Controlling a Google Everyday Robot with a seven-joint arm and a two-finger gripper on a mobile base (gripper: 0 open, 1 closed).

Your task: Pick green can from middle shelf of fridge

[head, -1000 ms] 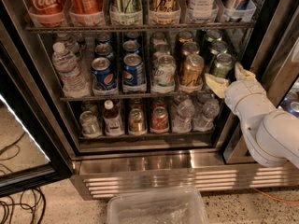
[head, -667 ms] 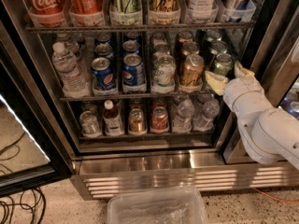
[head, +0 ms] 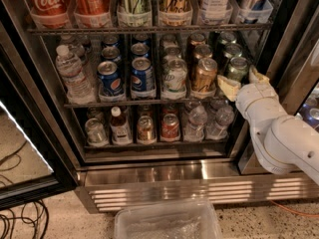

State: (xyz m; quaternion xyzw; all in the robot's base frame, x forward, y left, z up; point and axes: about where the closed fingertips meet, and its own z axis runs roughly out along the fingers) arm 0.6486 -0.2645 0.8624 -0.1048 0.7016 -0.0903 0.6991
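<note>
Looking through the single camera view, you have the fridge (head: 149,183) open ahead, its steel louvred base at six o'clock. Your tool (head: 242,81) sits at about three o'clock of the frame, at the right end of the middle shelf (head: 124,102), carried by the white arm (head: 284,133) that enters from four o'clock. Its pale fingers (head: 229,87) stand apart, one at each side of the green can (head: 238,67), the front can of the rightmost row; you cannot tell whether the pads touch it. At nine o'clock from that can stands a gold can (head: 204,73), then a white-green can (head: 175,74), blue cans (head: 110,77) and, at the shelf's far left, a clear water bottle (head: 72,73). A clear plastic bin (head: 167,223) lies on the floor at six o'clock, below the base.
</note>
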